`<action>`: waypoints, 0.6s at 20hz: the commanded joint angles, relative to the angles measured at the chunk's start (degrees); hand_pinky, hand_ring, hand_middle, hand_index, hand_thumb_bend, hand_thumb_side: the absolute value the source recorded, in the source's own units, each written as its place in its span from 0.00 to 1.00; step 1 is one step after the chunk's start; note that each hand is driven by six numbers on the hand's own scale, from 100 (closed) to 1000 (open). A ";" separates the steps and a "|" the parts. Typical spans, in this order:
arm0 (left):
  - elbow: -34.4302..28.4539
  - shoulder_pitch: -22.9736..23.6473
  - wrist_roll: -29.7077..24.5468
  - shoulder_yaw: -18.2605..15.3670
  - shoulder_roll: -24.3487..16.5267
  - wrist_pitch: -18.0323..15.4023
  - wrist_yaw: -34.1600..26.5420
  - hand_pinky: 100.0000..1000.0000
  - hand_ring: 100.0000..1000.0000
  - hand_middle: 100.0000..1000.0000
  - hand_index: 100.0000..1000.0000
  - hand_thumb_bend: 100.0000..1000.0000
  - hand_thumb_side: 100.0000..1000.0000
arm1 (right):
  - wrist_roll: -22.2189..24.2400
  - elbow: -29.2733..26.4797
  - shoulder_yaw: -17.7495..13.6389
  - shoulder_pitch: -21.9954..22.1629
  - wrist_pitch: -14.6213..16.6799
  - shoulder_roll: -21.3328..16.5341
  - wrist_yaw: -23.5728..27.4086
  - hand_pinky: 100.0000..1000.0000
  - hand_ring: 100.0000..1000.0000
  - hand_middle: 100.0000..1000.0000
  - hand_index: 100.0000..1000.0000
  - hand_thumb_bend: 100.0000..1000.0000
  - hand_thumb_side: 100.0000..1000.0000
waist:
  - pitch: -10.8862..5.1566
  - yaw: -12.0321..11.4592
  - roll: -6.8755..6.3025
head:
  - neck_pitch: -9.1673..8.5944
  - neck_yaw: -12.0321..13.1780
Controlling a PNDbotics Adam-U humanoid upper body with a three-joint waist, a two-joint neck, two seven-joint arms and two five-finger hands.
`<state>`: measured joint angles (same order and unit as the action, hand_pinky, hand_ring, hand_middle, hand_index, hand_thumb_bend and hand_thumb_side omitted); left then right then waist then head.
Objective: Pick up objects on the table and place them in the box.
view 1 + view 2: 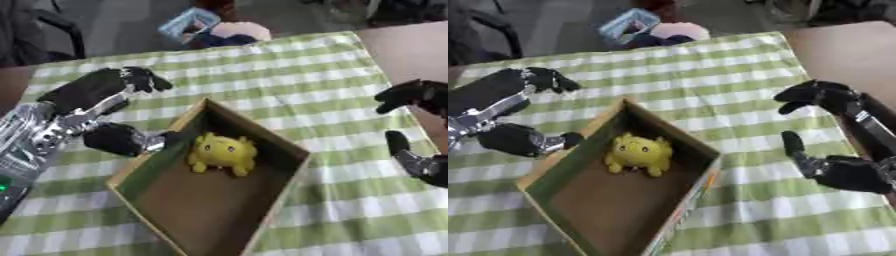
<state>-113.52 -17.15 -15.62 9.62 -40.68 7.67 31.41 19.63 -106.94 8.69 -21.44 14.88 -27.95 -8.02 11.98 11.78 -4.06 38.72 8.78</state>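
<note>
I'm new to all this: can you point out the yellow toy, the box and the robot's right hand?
yellow plush toy (223,152): left eye view, its body.
cardboard box (282,141): left eye view, right wall.
right hand (846,172): right eye view, palm.

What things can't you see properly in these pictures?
- Blue object beyond the table's far edge: blurred in both views, can't identify it.
- Yellow toy in the box: face details blurred.
- Right hand: cut off by the left eye view's right edge.
</note>
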 commanded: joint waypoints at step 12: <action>0.15 7.12 16.88 -4.19 10.07 -1.05 -9.39 0.72 0.67 0.63 0.82 0.11 0.70 | -1.32 -0.93 -1.00 -0.49 -0.34 -0.18 -0.57 0.80 0.69 0.73 0.81 0.00 0.00 | -0.85 -1.09 1.09 | -0.12 -1.40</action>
<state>-113.01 -9.85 0.04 6.17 -30.30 6.72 23.14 18.57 -106.94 8.41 -21.17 14.57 -27.52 -8.42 11.98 10.77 -3.26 38.77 7.53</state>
